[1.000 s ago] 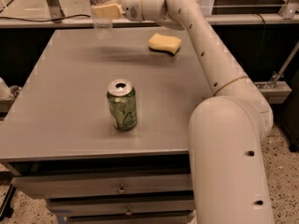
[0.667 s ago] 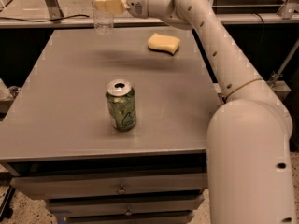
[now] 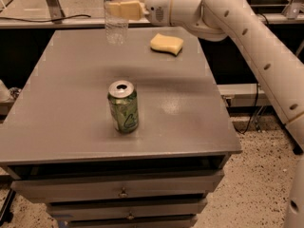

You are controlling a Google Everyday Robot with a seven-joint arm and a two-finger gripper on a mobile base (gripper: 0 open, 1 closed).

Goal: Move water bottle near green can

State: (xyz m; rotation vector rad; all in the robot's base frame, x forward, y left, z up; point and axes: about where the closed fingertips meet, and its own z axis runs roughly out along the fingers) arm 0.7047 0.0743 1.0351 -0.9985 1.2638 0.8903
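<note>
Warm, dim indoor light from above. A pale sheen lies on the grey table (image 3: 71, 103) right of the green can (image 3: 123, 107), a soft shadow band behind it. The gripper (image 3: 122, 8), top centre, clasps the water bottle (image 3: 116, 27), both slightly blurred

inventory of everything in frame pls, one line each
water bottle: 1, clear, ribbed; held upright at the table's far edge, far behind the can
green can: 1, green with silver top; upright, mid-table toward the front
sponge: 1, yellow; lying at the far side of the table, right of the bottle
table: 1, grey top
drawers: at least 2, grey with small knobs; under the tabletop
cable: 1, black; on the ledge behind the table
floor: speckled; lower right
arm: 1, white; reaching in from the right over the far edge
gripper: 1, pale yellow fingers; shut on the water bottle's upper part
</note>
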